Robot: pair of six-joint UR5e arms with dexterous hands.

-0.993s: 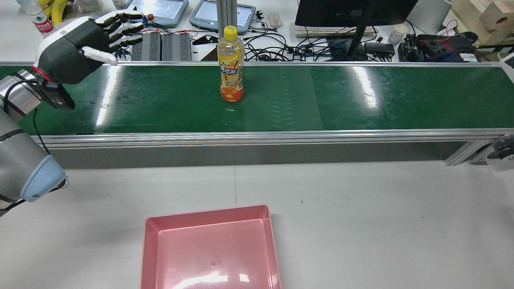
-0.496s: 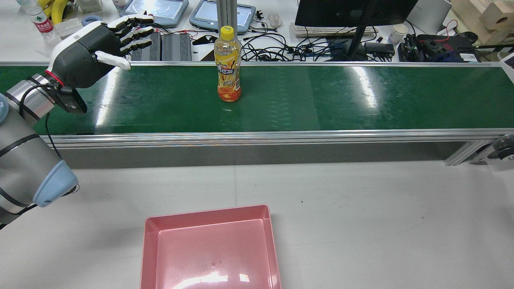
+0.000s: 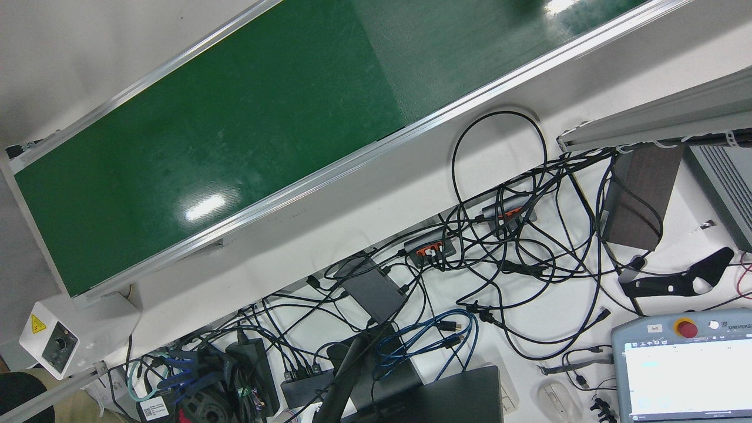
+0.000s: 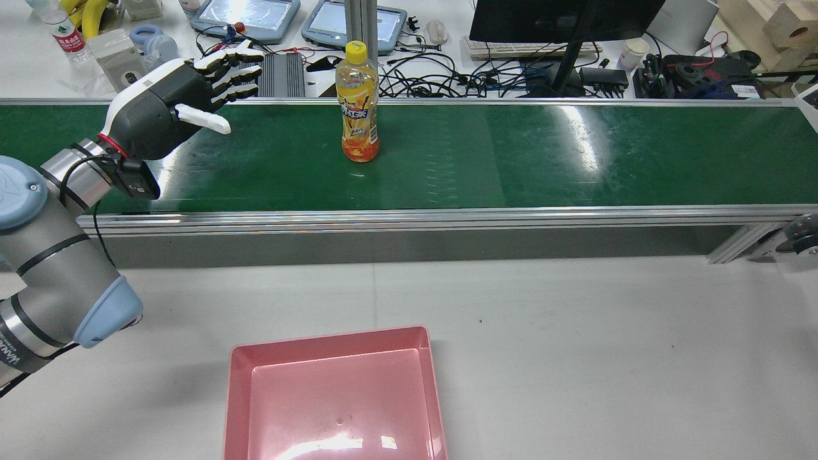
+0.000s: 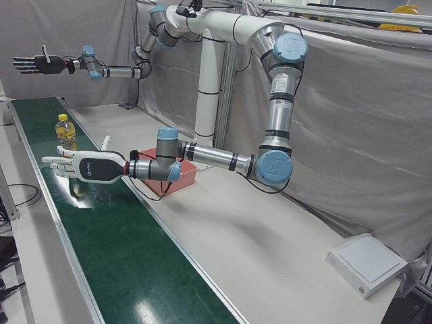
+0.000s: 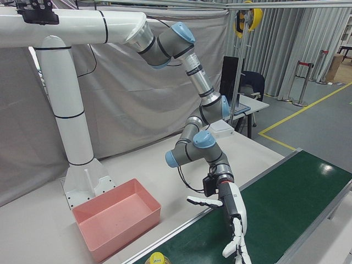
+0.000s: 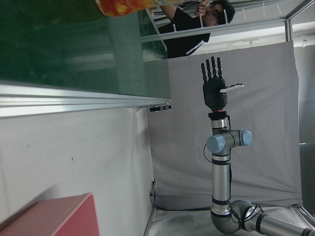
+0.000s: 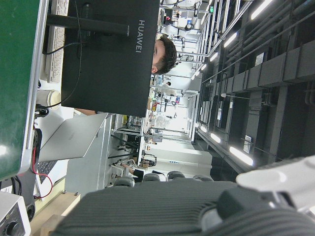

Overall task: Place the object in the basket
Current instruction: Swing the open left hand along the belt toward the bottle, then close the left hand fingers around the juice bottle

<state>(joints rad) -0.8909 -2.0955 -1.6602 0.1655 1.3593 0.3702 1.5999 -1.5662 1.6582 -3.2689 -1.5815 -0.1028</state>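
We find the bottle [image 4: 358, 102], yellow-capped and filled with orange drink, standing upright on the green conveyor belt [image 4: 511, 160], about midway between the belt's near and far edges and left of its middle in the rear view. The left robot hand [image 4: 176, 105] hovers over the left part of the belt, at about the bottle's height, well apart from it. Its fingers [image 4: 233, 67] are spread and extended toward the bottle, thumb held out to the side; it holds nothing. In the left-front view we see the same left robot hand [image 5: 79, 164] stretched flat above the belt with the bottle [image 5: 65, 133] beyond its fingertips, untouched.

The right robot hand [image 5: 35, 63] is raised high beyond the far end of the belt in the left-front view, fingers straight and apart, empty.

The pink basket [image 4: 238, 383] rests on the white counter [image 4: 607, 351], on the near side of the belt, at the picture's bottom edge in the rear view. It is empty. It lies nearer the robot than the bottle and roughly below it in that view.
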